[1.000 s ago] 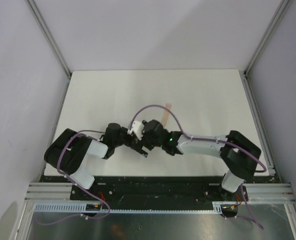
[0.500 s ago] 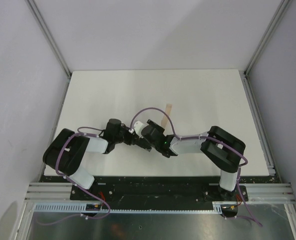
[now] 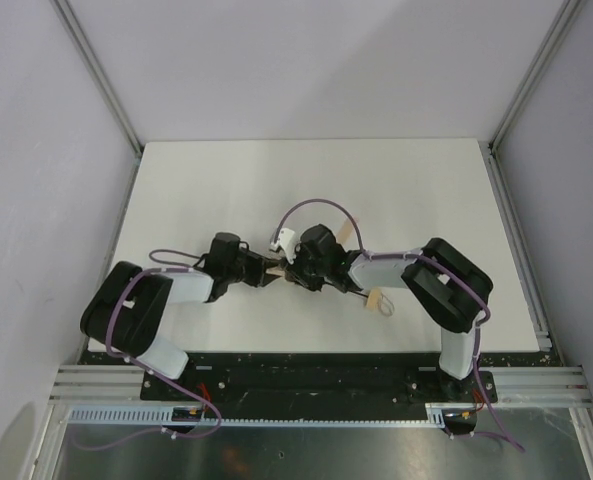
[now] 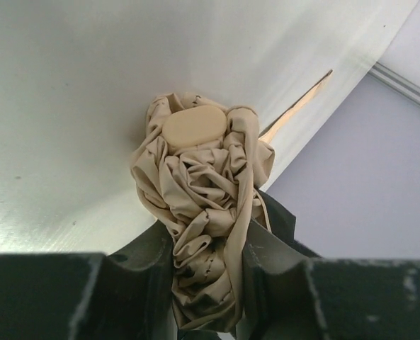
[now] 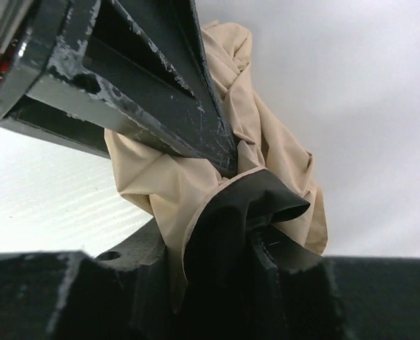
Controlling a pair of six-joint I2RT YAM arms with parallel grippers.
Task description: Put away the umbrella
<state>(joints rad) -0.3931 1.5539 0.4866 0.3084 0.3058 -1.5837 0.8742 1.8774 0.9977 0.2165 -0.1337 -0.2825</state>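
Note:
The umbrella point(image 4: 199, 184) is a crumpled beige bundle with a flat tan cap on its end. My left gripper point(image 4: 210, 273) is shut on its folds, a finger point(image 4: 135, 273) pressed on each side. My right gripper point(image 5: 217, 241) faces it from the other side and is shut on the beige cloth point(image 5: 266, 142) and its dark lining. From above, the two grippers point(image 3: 266, 270) point(image 3: 296, 272) meet tip to tip over the table's near middle. Only a sliver of umbrella point(image 3: 279, 268) shows between them. A pale handle point(image 3: 376, 300) lies under the right forearm.
A thin tan strap point(image 4: 298, 106) sticks out from the umbrella just beyond the grippers. Grey walls and metal posts point(image 3: 101, 75) close in the table on three sides. The right arm's purple cable point(image 3: 316, 205) loops over the wrists.
My right gripper swung round to face the left one and closed on the umbrella's cloth. The left gripper kept its hold and stayed nearly in place. The pale handle now shows under the right forearm.

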